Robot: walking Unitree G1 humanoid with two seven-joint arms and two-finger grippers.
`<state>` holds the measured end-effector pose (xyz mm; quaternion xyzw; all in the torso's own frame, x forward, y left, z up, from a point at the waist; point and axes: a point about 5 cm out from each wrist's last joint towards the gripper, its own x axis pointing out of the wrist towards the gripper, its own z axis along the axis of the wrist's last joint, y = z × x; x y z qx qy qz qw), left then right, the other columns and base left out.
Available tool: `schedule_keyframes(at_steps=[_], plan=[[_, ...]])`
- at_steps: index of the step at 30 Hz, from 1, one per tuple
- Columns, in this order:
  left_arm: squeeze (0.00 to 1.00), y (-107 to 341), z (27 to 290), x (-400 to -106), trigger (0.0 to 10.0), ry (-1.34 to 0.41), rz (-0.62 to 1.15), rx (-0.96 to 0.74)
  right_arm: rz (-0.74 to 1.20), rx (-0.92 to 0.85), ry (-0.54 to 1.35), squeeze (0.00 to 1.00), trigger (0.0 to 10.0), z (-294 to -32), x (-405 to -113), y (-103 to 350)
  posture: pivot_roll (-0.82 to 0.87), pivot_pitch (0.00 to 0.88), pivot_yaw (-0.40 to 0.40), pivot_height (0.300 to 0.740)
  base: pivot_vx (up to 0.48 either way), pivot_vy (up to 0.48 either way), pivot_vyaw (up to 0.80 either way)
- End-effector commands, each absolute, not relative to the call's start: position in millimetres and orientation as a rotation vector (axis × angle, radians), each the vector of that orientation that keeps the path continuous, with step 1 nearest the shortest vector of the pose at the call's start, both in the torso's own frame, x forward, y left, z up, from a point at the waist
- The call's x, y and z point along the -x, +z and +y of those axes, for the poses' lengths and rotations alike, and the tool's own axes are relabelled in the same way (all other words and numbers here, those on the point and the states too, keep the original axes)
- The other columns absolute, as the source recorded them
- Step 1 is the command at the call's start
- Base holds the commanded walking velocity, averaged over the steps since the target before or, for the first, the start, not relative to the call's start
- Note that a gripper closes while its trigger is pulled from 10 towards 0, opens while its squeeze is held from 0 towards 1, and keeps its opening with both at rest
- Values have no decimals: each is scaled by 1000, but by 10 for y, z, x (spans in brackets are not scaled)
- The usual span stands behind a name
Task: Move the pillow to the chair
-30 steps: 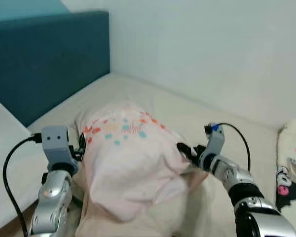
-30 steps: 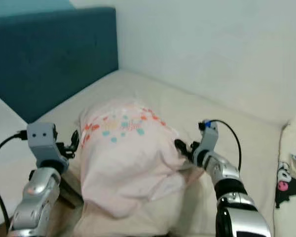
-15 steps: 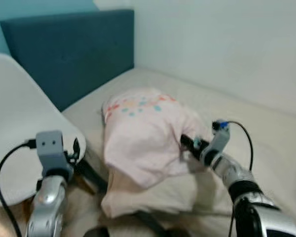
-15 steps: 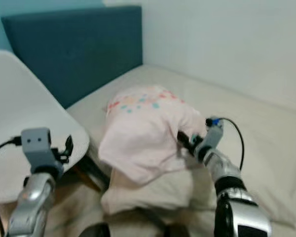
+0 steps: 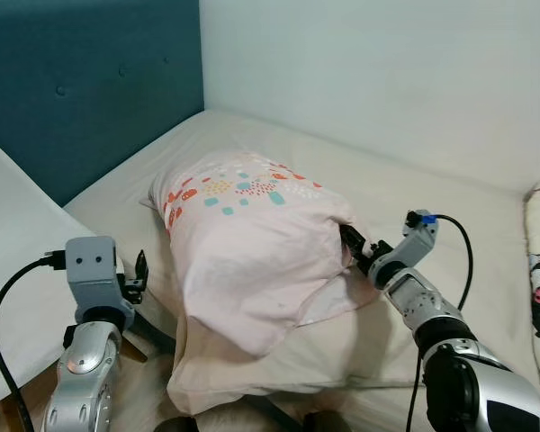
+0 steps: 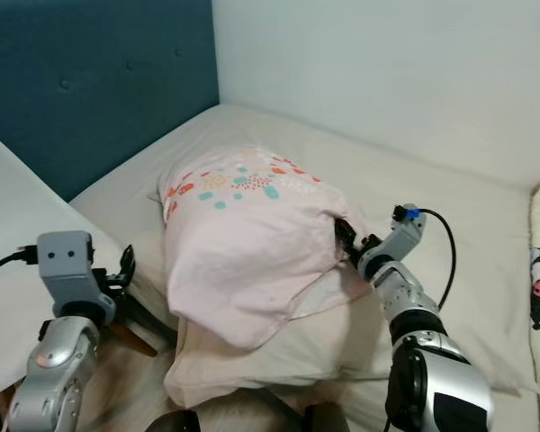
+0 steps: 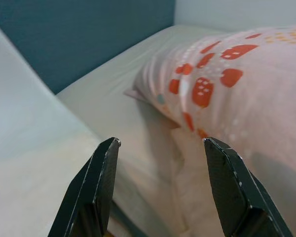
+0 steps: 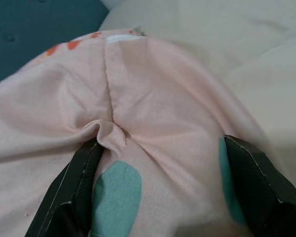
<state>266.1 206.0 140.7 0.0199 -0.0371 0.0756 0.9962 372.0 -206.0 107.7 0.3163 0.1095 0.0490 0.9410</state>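
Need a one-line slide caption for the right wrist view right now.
Right pincer open at the pink pillow, its black fingers wide apart against the fabric, above the beige bed.

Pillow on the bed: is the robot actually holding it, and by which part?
Not yet. The right gripper is at the pink pillow's right side, its fingers still wide apart against the fabric. The left gripper is open beside it, holding nothing.

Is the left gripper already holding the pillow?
No, the left gripper is open, with the pink pillow ahead of its fingers, not between them.
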Motion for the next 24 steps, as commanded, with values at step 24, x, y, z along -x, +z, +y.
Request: schedule_keyframes(at_steps=[24], plan=[[0, 1793, 2299, -2568, 10000, 141, -147, -334, 291, -726, 162, 0, 10000, -1677, -3849, 1173, 69, 0, -64, 600, 0, 0, 0]])
